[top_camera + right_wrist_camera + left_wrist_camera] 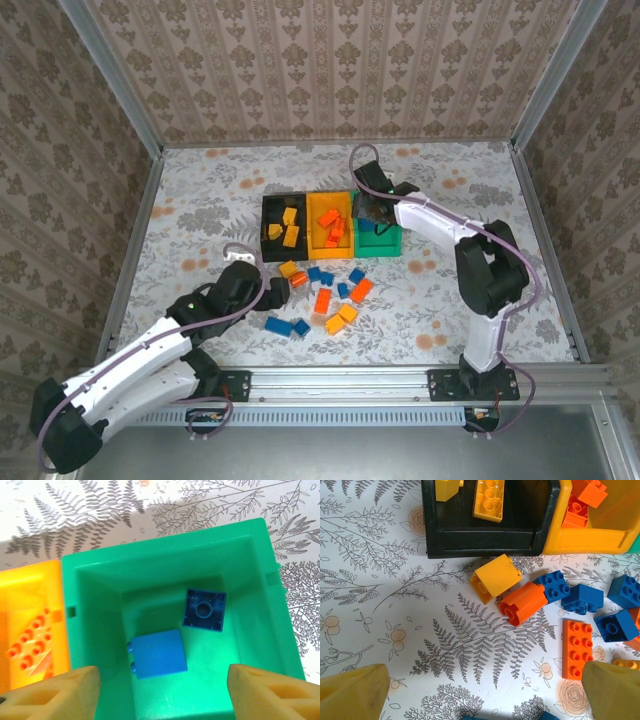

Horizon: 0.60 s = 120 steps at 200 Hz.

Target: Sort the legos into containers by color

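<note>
The left gripper's (pixel 482 695) yellow fingertips (pixel 352 692) are standing wide apart at the near corners of the left wrist view, gripping nothing and hanging over the tablecloth (pixel 395 605) just short of the loose legos (pixel 325 290). Ahead of them a yellow brick (pixel 495 577) is lying on its side, touching an orange brick (pixel 522 602), with blue bricks (pixel 582 598) and a flat orange brick (pixel 577 649) to the right. The first two are sitting just in front of the black bin (pixel 485 542), which is holding yellow pieces (pixel 489 499). The orange-yellow bin (pixel 590 537) beside it is holding orange ones. The right gripper (pixel 165 692) is hovering over the green bin (pixel 250 580), likewise spread wide and empty. Two blue bricks are lying on that bin's floor, a dark one (pixel 204 610) upside down and a lighter one (pixel 159 653) on its side. The fern-and-flower cloth is covering the whole table, and patterned wallpaper (pixel 330 70) in an aluminium frame (pixel 110 75) is closing it in.
</note>
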Each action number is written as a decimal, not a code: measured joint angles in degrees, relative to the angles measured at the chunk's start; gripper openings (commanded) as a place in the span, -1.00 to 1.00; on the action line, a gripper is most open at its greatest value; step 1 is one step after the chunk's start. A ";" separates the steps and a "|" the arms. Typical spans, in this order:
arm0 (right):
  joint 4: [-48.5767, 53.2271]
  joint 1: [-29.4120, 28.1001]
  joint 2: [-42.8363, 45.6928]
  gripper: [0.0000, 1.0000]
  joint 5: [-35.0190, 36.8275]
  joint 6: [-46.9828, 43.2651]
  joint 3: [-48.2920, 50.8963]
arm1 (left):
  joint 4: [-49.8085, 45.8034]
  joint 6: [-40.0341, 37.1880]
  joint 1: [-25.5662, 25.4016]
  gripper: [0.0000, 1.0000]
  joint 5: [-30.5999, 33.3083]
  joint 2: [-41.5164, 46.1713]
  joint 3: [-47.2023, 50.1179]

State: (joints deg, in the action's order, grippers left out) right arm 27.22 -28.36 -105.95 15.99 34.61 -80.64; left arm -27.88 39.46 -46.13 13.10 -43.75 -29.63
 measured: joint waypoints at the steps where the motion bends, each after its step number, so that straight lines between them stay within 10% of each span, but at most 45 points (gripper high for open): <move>1: -0.02 -0.02 0.15 0.45 -0.02 0.00 0.13 | -0.02 0.00 0.04 0.99 0.00 0.00 0.00; 120: -1.90 -17.99 17.70 0.24 -9.64 -1.46 23.91 | 0.94 0.02 3.45 1.00 -1.14 0.37 0.76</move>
State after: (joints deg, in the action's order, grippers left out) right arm 25.32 -46.35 -88.25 6.35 33.15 -56.73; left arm -26.94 39.48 -42.68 11.97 -43.38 -28.86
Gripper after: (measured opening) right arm 0.643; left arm 0.997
